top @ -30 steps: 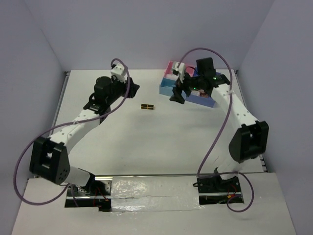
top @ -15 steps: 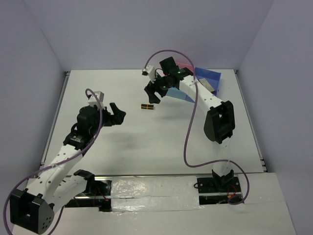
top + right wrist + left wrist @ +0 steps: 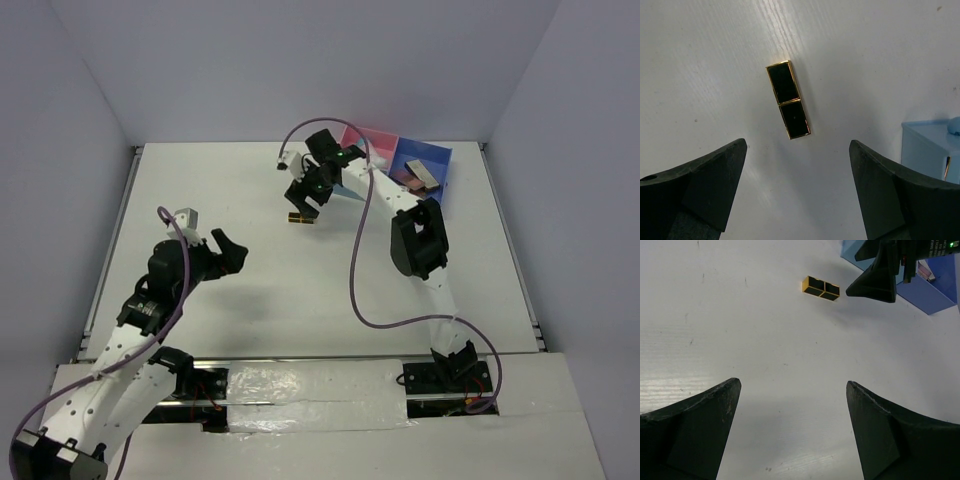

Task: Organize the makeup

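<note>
1. As seen from the top, black-and-gold lipstick (image 3: 301, 218) lies flat on bench (image 3: 300, 300). Right end effector (image 3: 305, 195) is right over the lipstick, jaws wide. Left end effector (image 3: 228, 250) is well left of the lipstick, wide and empty. Pink-and-blue box (image 3: 440, 160) is right of the lipstick.
2. Left wrist: lipstick (image 3: 820, 288) is far ahead, and nothing is between the wide fingers.
3. Right wrist: lipstick (image 3: 788, 99) is ahead, centred between the wide fingers, untouched.

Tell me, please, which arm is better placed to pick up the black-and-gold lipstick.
Right. The right tool hangs open close over the lipstick, framed between its fingers; the left tool is open but well away.
</note>
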{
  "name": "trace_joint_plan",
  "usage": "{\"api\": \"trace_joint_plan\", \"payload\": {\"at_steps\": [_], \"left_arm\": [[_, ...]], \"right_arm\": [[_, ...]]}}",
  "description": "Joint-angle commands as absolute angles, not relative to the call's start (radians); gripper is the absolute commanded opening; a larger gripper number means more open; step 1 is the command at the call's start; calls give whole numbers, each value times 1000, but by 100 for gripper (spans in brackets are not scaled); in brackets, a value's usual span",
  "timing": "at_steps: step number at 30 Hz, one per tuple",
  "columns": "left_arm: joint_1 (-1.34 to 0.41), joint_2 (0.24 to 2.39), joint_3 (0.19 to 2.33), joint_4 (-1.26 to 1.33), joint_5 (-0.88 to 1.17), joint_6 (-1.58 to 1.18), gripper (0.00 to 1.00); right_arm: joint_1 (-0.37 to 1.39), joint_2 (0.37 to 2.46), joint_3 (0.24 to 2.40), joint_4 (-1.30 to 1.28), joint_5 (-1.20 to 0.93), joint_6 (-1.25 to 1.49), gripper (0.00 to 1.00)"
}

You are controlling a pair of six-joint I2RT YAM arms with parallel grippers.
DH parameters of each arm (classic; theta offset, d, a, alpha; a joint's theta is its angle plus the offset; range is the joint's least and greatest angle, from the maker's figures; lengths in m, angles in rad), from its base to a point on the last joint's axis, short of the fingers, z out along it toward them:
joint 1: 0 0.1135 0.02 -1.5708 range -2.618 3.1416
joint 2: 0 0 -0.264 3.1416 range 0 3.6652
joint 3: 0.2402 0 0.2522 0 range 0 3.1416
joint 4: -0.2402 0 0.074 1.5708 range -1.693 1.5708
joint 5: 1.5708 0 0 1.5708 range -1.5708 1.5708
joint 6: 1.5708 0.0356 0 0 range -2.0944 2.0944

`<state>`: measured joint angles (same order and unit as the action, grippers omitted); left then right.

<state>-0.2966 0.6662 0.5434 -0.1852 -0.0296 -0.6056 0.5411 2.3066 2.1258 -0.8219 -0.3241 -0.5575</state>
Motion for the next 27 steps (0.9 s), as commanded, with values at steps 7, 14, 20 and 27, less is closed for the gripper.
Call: {"api": "trace_joint_plan", "payload": {"at_steps": [7, 14, 20, 27], "left_arm": [[-291, 594, 519, -236, -61, -663, 99], [-291, 592, 506, -229, -58, -675, 99], [-291, 618, 511, -218, -51, -670, 99], [-291, 640, 503, -187, -40, -675, 99]], "right_arm": [[587, 2394, 2214, -850, -273, -686, 85], [600, 2437, 2218, -870, -250, -701, 76], [604, 2465, 2223, -864, -229, -706, 66], [609, 2471, 2194, -865, -213, -726, 37]]}}
